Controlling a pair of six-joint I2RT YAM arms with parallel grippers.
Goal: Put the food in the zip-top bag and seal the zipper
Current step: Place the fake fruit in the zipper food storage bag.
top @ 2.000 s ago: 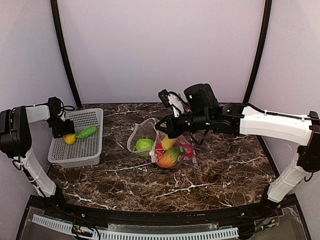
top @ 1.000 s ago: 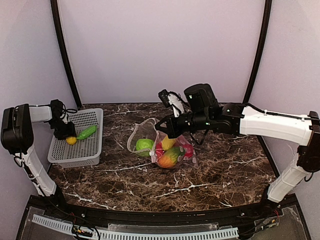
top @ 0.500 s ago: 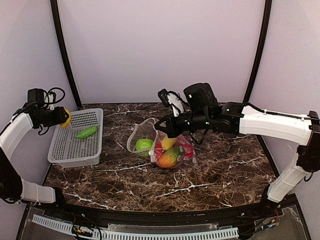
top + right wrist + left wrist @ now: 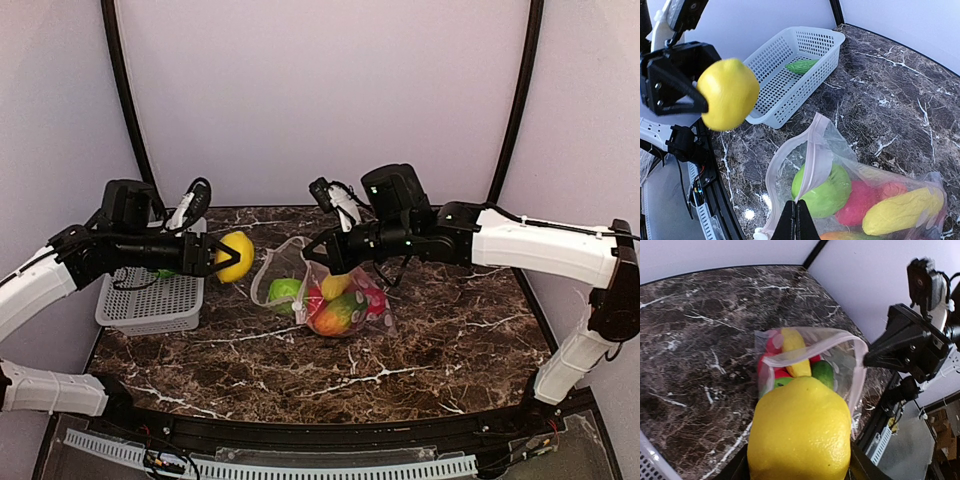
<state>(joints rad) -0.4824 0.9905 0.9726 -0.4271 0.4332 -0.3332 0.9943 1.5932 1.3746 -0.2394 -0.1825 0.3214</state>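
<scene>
Left of centre in the overhead view, the left gripper (image 4: 222, 257) holds a yellow lemon (image 4: 236, 256) in the air between the white basket (image 4: 150, 300) and the zip-top bag (image 4: 375, 300). The bag lies mid-frame on the marble table (image 4: 420, 350), its mouth gaping, with green, red and yellow food (image 4: 340, 312) inside. The right gripper (image 4: 312, 252), jaws pressed together, pinches the bag's rim by the pink zipper (image 4: 812, 165). A green vegetable (image 4: 802, 66) lies in the basket.

Robot lab cell w/ plain pale walls (image 4: 320, 90) & black frame poles (image 4: 127, 100) behind right tool (image 4: 312, 256); marble-look surface (image 4: 400, 350) under it.
</scene>
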